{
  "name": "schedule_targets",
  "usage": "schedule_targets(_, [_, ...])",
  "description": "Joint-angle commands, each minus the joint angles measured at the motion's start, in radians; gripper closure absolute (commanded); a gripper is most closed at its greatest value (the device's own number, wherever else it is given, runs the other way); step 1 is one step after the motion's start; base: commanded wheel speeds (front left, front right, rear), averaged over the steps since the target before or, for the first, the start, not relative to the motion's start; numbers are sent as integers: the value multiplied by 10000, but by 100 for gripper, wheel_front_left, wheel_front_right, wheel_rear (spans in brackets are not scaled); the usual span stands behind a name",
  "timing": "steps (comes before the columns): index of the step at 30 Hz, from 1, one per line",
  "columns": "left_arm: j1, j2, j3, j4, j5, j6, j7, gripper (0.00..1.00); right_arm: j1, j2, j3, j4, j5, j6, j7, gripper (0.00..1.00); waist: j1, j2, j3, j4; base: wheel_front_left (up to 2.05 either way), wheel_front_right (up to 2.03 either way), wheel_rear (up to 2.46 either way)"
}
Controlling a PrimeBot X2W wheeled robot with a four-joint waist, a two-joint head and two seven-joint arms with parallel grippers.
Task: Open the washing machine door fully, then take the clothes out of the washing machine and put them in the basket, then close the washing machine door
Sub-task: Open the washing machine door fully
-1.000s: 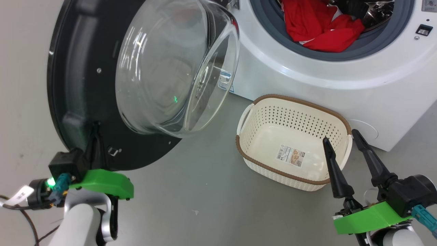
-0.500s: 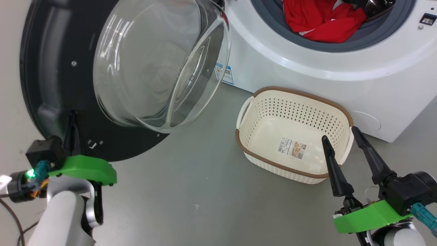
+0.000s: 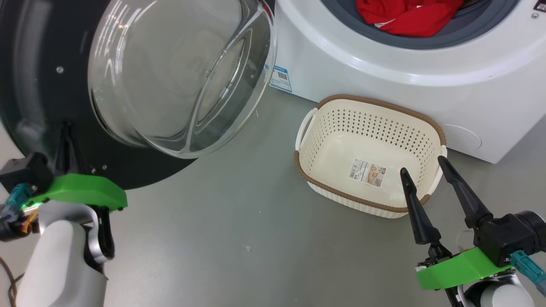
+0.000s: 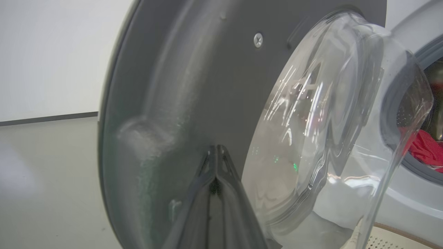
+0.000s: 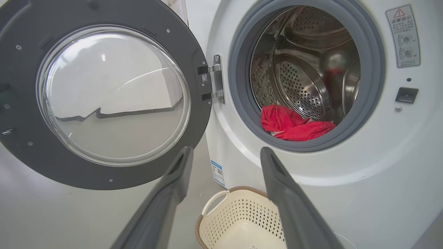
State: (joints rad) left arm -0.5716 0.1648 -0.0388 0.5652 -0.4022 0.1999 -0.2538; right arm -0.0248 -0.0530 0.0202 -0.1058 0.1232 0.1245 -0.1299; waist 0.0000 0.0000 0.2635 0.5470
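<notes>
The washing machine door (image 3: 25,85) stands swung open at the left, its glass bowl (image 3: 170,76) bulging toward me. My left gripper (image 3: 66,128) is shut, its fingertips (image 4: 216,152) against the door's dark inner rim (image 4: 180,86), holding nothing. The red clothes (image 3: 405,17) lie at the lip of the washing machine (image 3: 384,85) opening, also seen inside the steel drum (image 5: 294,126). The cream basket (image 3: 375,102) stands on the floor before the machine, with just a paper label inside. My right gripper (image 3: 420,164) hangs open over the basket's near right corner, empty.
The door (image 5: 193,52) hangs on hinges (image 5: 216,83) at the opening's left side. Grey floor (image 3: 239,221) spreads between my two arms. A pale wall (image 4: 52,52) stands behind the door. A blue label (image 3: 279,79) sits low on the machine's front.
The door has swung further left, away from the machine, with my shut left gripper moving left against it. The head view has shifted too. The right gripper stays open by the basket.
</notes>
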Motion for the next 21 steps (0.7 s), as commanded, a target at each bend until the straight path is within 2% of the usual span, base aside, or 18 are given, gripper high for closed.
schedule_targets(1, [-433,447,549,-114,98,-78,-79,100,-363,28,315,-354,-89,62,52,0,0,0,47,-19,0,0,0])
schedule_targets(12, [-792,343,1493,452,575,-455,-79,100,-456,28,370,-568,-244,62,245,0,0,0,232,-126,0,0,0])
schedule_targets(21, [-1178,496,1942,1056,1054,-742,-79,100,-550,28,382,-621,-281,62,299,0,0,0,321,-205,0,0,0])
